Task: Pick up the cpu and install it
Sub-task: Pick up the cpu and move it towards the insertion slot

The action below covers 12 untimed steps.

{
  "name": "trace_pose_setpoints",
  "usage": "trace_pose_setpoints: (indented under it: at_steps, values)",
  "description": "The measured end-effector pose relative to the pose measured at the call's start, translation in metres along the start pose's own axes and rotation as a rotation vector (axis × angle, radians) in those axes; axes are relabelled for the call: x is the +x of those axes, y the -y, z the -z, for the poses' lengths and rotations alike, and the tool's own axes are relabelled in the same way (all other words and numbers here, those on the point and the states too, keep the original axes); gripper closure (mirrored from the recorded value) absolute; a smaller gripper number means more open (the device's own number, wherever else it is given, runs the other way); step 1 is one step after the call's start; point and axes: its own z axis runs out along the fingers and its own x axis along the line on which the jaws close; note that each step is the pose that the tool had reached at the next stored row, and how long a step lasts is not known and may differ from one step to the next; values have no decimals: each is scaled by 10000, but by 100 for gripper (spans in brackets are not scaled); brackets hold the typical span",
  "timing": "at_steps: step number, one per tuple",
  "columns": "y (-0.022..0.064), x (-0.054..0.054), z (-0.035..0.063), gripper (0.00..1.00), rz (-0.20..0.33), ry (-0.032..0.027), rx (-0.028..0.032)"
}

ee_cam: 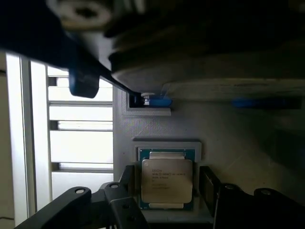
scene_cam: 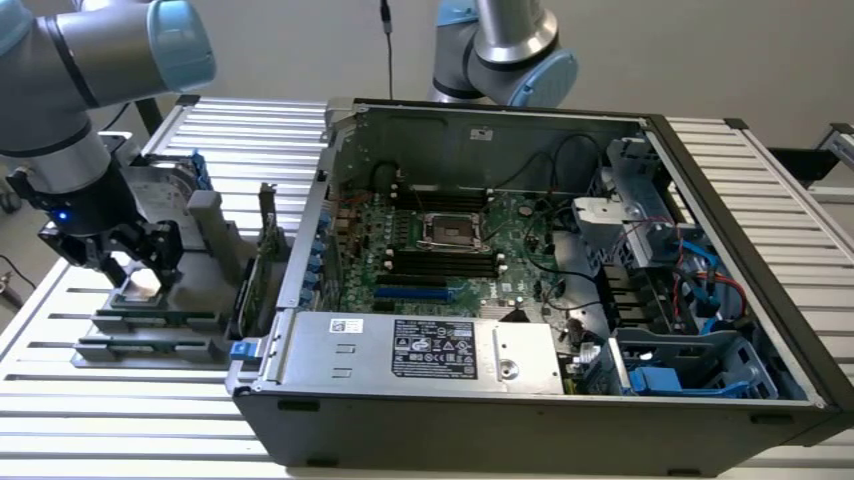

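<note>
Hand (scene_cam: 134, 262) spread wide, pointing straight down from my arm (scene_cam: 74, 120) at the exterior view's left, wrist vertical. It hangs low over a grey fixture (scene_cam: 154, 320) on the slatted metal surface (scene_cam: 120, 400), with a finger on either side of the cpu (scene_cam: 140, 292). The cpu sits on top of that fixture, well apart from the open computer case (scene_cam: 534, 420) toward the exterior view's right. Inside the case the motherboard (scene_cam: 441, 270) is exposed, with a metal-framed socket (scene_cam: 451, 230) near its middle. A power supply (scene_cam: 320, 350) runs along the case's near wall and carries a black and white label (scene_cam: 434, 350); the print is too small to read. A second arm (scene_cam: 501, 50) stands behind the case.

Wrist view: my hand (ee_cam: 167, 191) is open, nothing pinched. Black fingers (ee_cam: 126, 186) flank the cpu (ee_cam: 167, 183) at two opposite edges, just beside it. I cannot tell whether either one touches. The cpu lies flat in a square framed recess of the grey fixture (ee_cam: 238, 143). It is square, with a shiny silver-grey lid and a thin green rim showing around it. There are several lines of dark print on the lid, not readable. A blue clip (ee_cam: 157, 101) sits further along the fixture.
</note>
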Motion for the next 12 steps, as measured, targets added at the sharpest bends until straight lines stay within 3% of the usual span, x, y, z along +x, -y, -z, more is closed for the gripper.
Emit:
trace_pose_setpoints:
  at_steps: [12]
  values:
    - [17, 0, 20, 35, 0, 0, -158]
